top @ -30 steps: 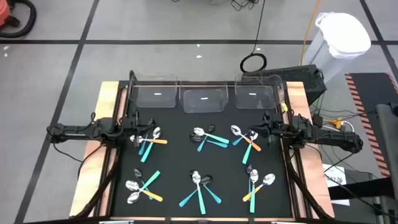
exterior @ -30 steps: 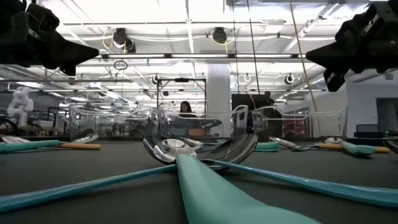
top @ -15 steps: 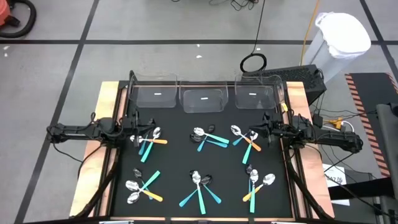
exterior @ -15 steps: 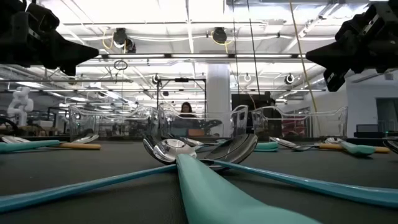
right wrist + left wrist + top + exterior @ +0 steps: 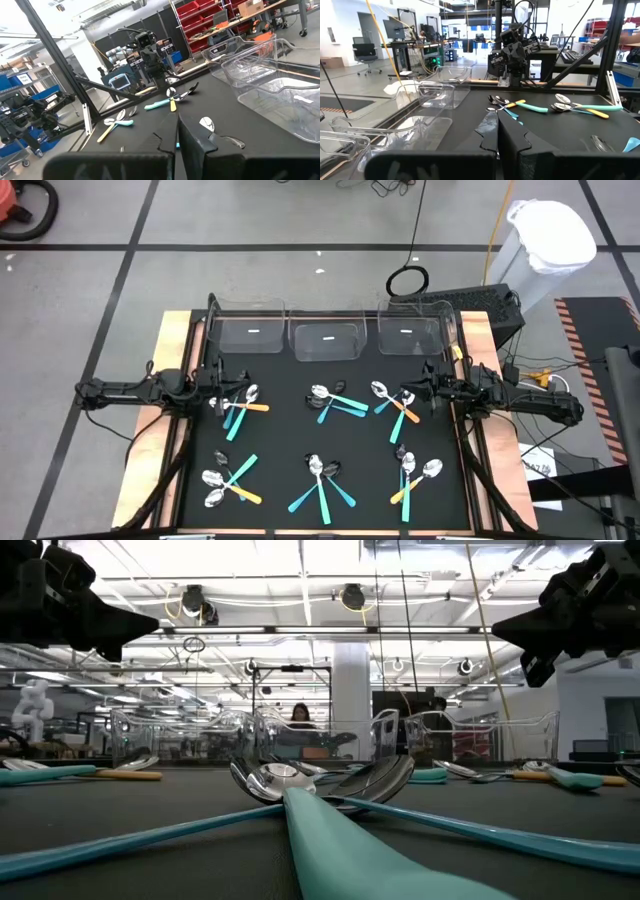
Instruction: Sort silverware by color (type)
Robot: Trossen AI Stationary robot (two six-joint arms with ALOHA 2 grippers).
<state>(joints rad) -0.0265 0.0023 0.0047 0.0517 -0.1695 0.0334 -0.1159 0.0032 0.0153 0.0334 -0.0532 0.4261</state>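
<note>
Three clear bins (image 5: 329, 337) in a row at the worktop's (image 5: 280, 440) far edge — all look empty. Spoons (image 5: 325, 478) lie in six mixed clusters on the dark mat, teal and orange handles crossed. Left claw (image 5: 222, 383) hangs at the left edge, fingers pressed together, holding nothing. Right claw (image 5: 432, 381) at the right edge — same, closed and empty.

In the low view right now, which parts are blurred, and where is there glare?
Low view: the nearest teal handle is blurred, too close to the lens; the spoon bowls behind it glint under ceiling lights. High view: evenly lit, with reflections on the clear bins.
</note>
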